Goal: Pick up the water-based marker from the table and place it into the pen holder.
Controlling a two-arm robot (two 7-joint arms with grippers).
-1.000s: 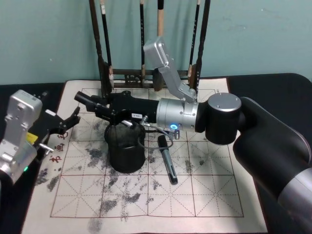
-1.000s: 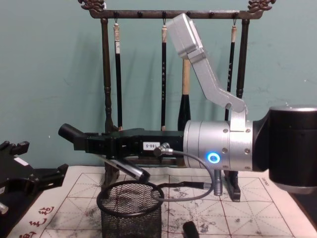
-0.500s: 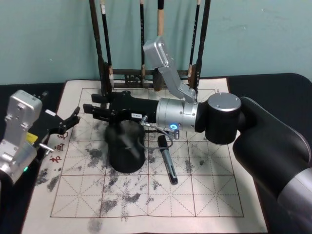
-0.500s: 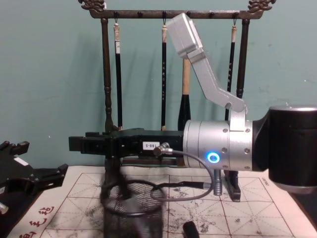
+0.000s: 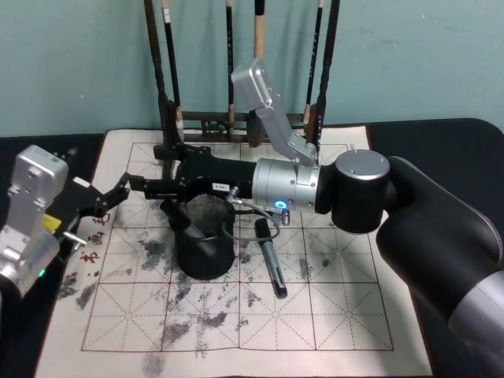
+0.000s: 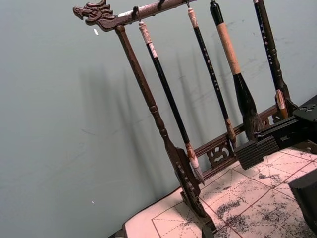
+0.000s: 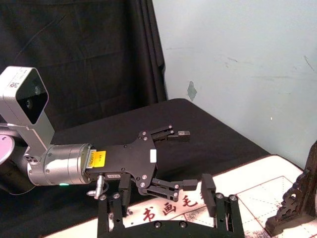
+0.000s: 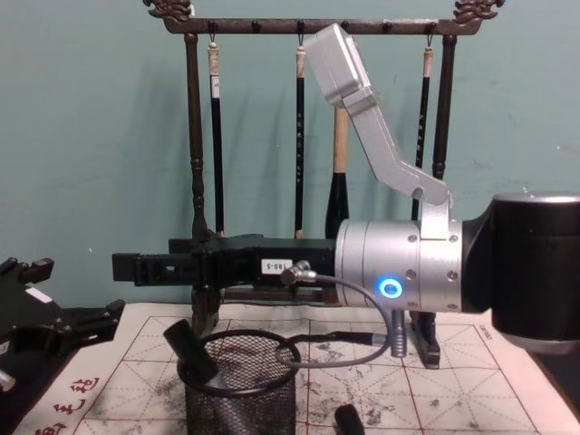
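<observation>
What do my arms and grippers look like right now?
Right arm: glossy black shell, then a silver cylindrical wrist with a blue ring light, a grey cable and a silver camera block on a bracket. Right gripper: black, with a white label. Left arm: silver and boxy. Left gripper: black, with a yellow label.

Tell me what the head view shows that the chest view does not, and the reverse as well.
Head view: the loose marker in its full length, lying on the stained grid mat to the right of the pen holder.
Chest view: the brush rack's top bar with carved ends.
Both: the leaning marker in the holder, its end above the rim on the left; the right gripper, open, above and just left of the holder, and the left gripper, open, parked at the left.
</observation>
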